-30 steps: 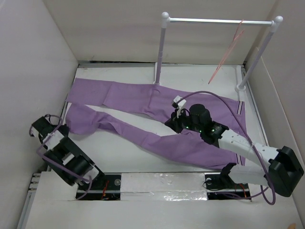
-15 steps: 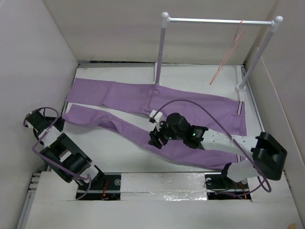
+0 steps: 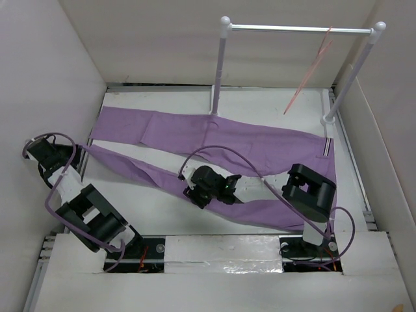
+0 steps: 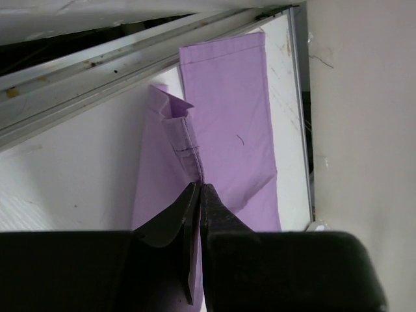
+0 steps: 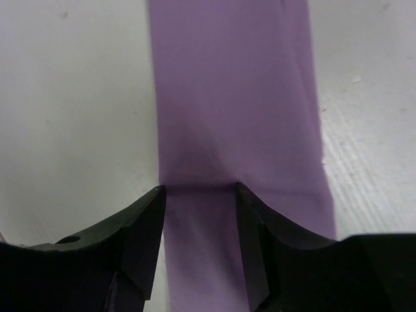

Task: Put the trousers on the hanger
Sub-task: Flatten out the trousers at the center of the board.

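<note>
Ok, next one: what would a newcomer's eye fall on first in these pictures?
The long lilac cloth trousers sprawl across the white table, both legs stretched leftward. The left gripper pinches the near leg's hem at the table's left edge, while the right gripper stands open astride that leg mid-table. The thin pink wire hanger hangs bare on the silver rack bar at the far right.

The white desk (image 3: 149, 208) carries the purple trousers (image 3: 260, 140), spread with the striped waistband (image 3: 327, 148) at the right and 2 legs reaching left. The far leg lies flat toward the far-left corner. The near leg runs as a narrow band toward the left edge. A white-posted rack (image 3: 220, 71) stands on the far part.
</note>
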